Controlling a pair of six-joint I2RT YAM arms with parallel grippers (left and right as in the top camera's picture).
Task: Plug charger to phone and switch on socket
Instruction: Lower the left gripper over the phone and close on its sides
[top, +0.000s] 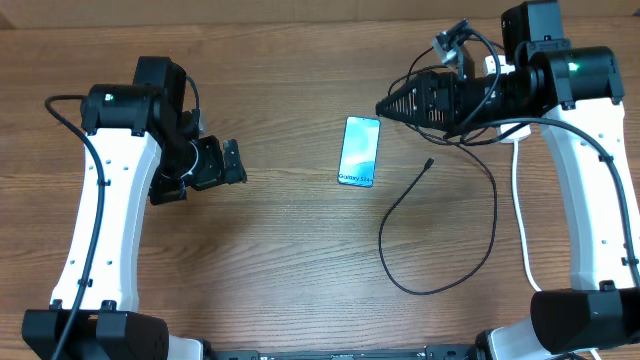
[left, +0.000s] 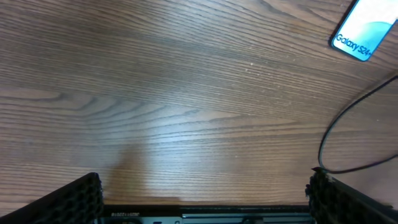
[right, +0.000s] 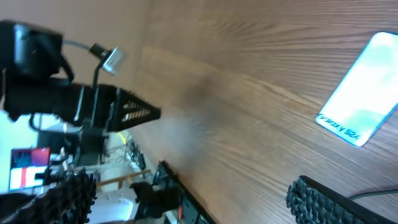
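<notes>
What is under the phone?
Only the wooden table shows around the phone, which lies flat on it, screen up. The charger lies beside it, apart, not beneath. Anything thin under the phone would be hidden.

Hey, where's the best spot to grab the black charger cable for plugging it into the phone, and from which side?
Grip the charger just behind its tiny connector tip, coming straight down from above, fingers across the cable. That end lies flat on the table, right of the phone, touching nothing.
</notes>
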